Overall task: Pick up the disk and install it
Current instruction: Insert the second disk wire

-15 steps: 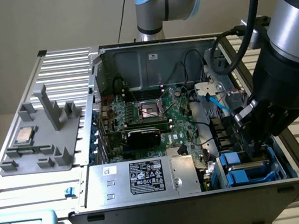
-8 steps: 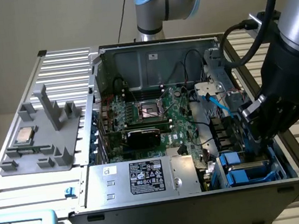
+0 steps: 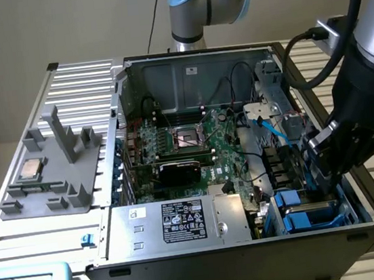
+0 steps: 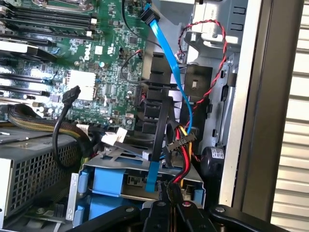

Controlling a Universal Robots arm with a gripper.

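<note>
The disk (image 3: 311, 219) lies flat in the drive bay at the near corner of the open computer case (image 3: 191, 61), on the exterior view's right, with its blue carrier rails showing. My gripper (image 3: 320, 179) hangs inside the case just above that bay. In the wrist view the black fingertips (image 4: 159, 215) stand close together right over the disk (image 4: 108, 186), and the gripper (image 4: 170, 215) is shut. Nothing shows between them. A blue flat cable (image 4: 166, 63) and a red, yellow and black wire bundle (image 4: 182, 145) run down to the disk's back edge beside the fingers.
A silver power supply box with a black label (image 3: 177, 224) fills the case's near side. The green motherboard (image 3: 194, 146) lies behind it. A grey fixture (image 3: 55, 177) carrying a small silver chip (image 3: 30, 171) stands on the exterior view's left. The case wall (image 4: 251, 96) rises close beside my gripper.
</note>
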